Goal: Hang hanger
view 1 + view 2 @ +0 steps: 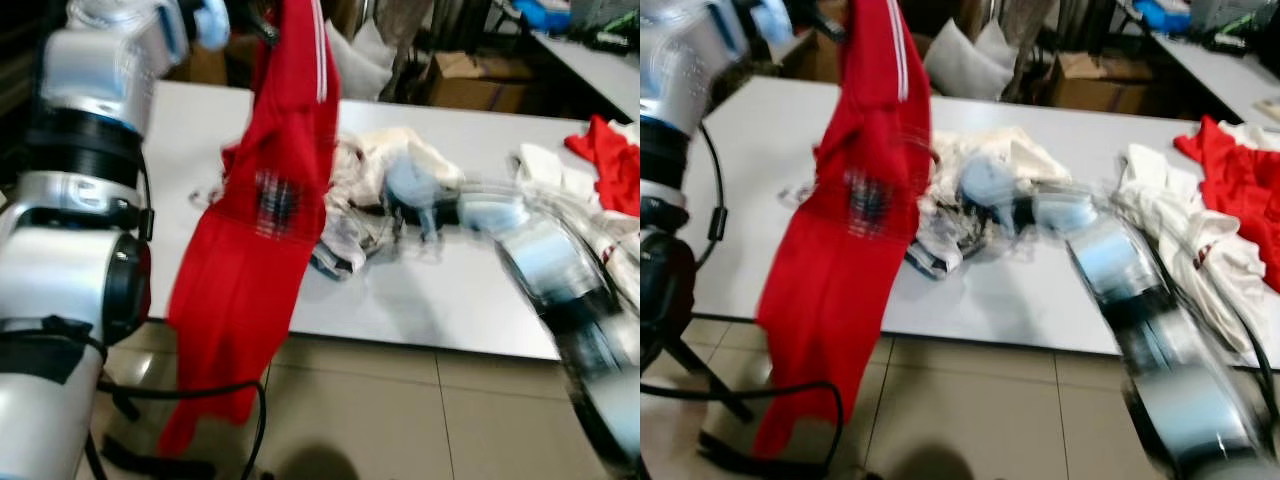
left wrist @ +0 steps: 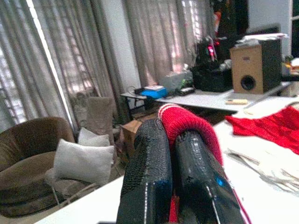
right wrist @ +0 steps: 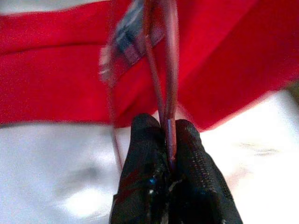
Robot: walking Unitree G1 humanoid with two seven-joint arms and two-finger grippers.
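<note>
The left gripper, pinched shut on the red garment's collar, holds it high over the table so the right gripper, clamped on the thin red hanger, can feed it in.

A long white table stands on a beige tiled floor. Daylight filters through pale sheer curtains, beside which sit a brown armchair, grey cushions, cardboard boxes and a wooden speaker.
</note>
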